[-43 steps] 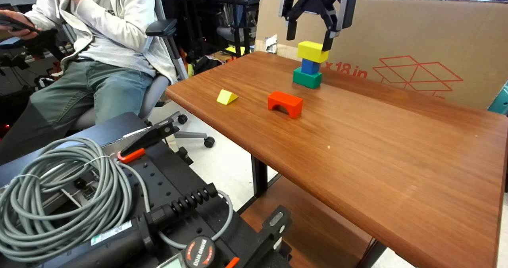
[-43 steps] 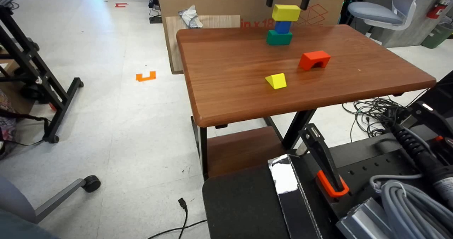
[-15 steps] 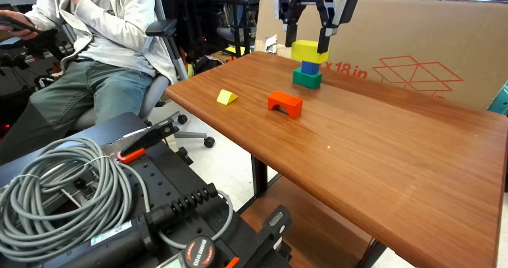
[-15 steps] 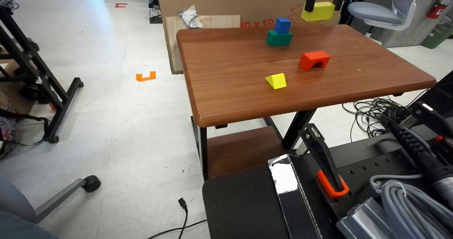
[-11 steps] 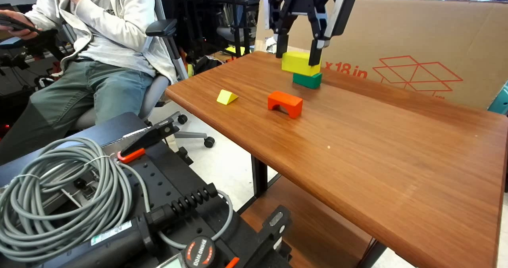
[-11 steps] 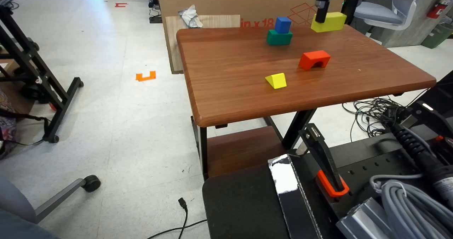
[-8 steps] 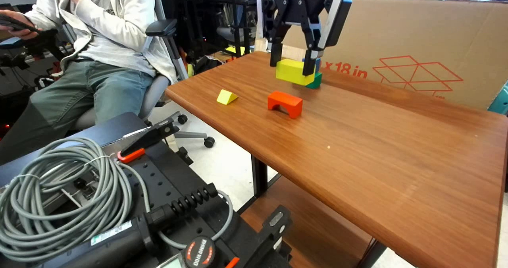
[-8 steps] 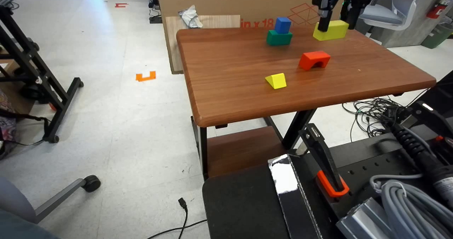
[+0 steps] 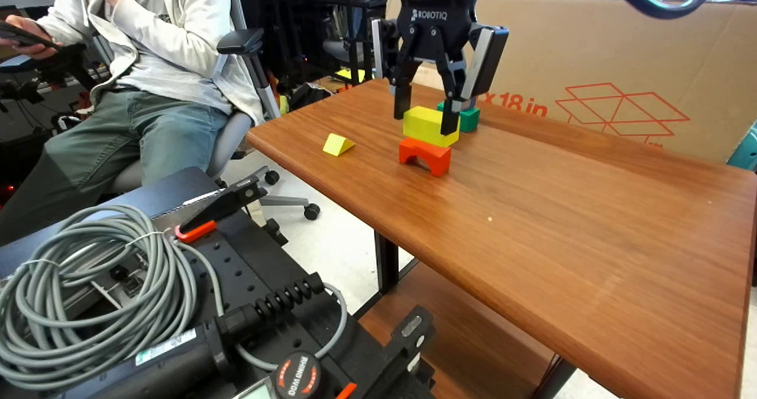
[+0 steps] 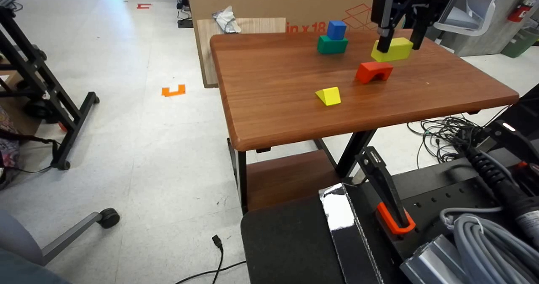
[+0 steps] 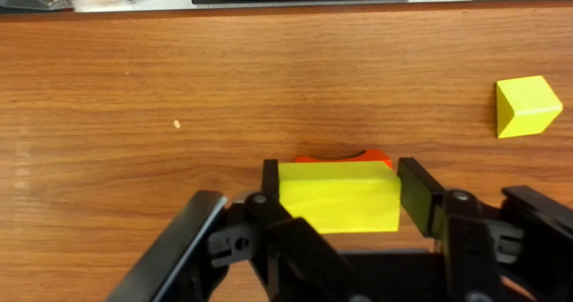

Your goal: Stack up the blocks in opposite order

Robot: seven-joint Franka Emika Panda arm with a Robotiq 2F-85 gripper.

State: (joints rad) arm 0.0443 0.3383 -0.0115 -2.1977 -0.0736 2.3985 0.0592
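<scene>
Black two-finger gripper [image 9: 426, 124] clamps yellow rectangular block [image 11: 340, 199] near red arch block [image 10: 373, 70], blue cube [image 10: 336, 30] atop green rectangular block [image 10: 332, 45].

In an exterior view, looks aslant down over the near long edge [image 9: 414, 248] of the table [image 9: 591, 221], towards a far corner [image 9: 387, 86]. In an exterior view, looks down from outside a near corner [image 10: 240, 142], facing the far edge [image 10: 269, 37]. In both exterior views, shares a short edge [image 10: 224, 96]. In wrist view, looks steeply from close above, facing the near long edge; shares the yellow block [image 11: 340, 199] with both exterior views.
</scene>
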